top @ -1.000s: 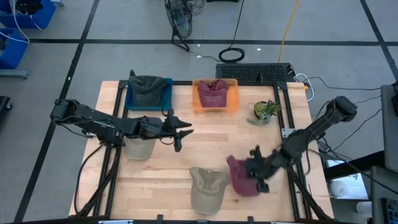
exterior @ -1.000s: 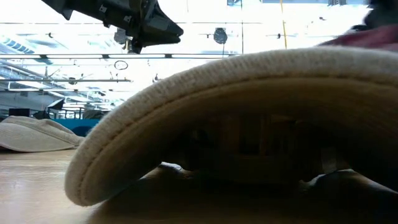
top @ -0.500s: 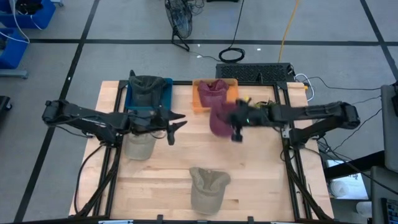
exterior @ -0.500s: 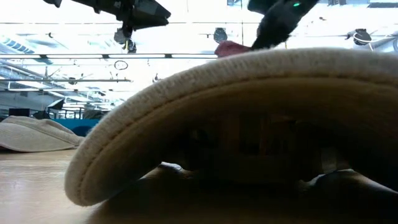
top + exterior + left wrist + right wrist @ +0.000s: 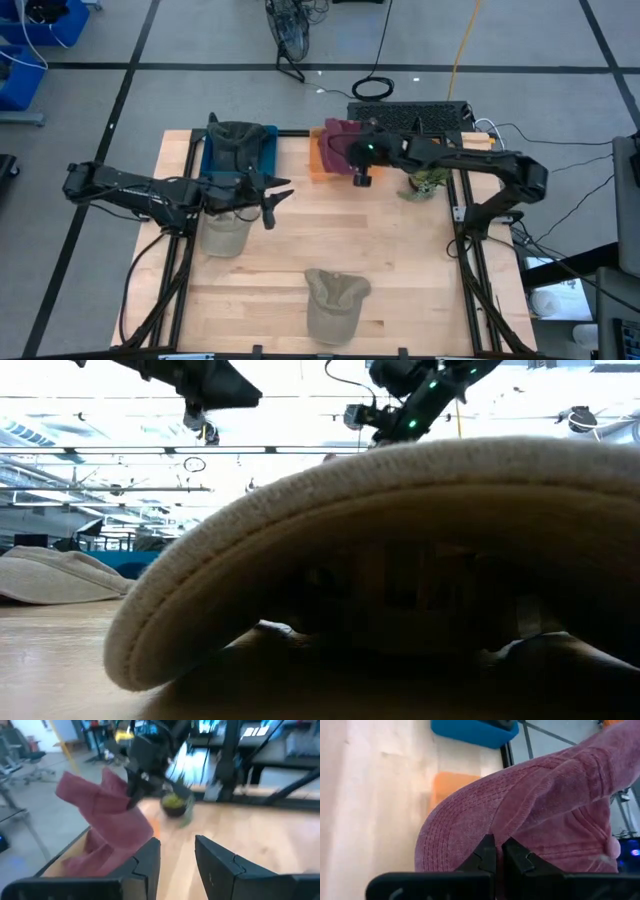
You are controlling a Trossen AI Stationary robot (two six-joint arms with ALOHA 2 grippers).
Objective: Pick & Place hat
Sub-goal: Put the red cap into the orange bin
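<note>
**Maroon hat hanging over orange bin**

While hovering at nine o'clock, left gripper gaping wide, idle. At twelve o'clock, right gripper pinching the maroon hat above the orange bin. Risking, by my judgement, draping over the rim if released off-centre. Counting five hats, two bins.

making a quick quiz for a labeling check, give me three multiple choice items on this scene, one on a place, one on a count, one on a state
1. Where is the maroon hat held?
A. over the orange bin
B. over the blue bin
C. on the floor

2. How many beige hats lie on the table?
A. none
B. two
C. four

3. The right gripper is:
A. wide open
B. out of view
C. shut on the hat

Key: 1 A, the high view shows it above the orange bin; 2 B, one at the near edge, one under the left arm; 3 C, right wrist view shows fingers pinching fabric.
</note>
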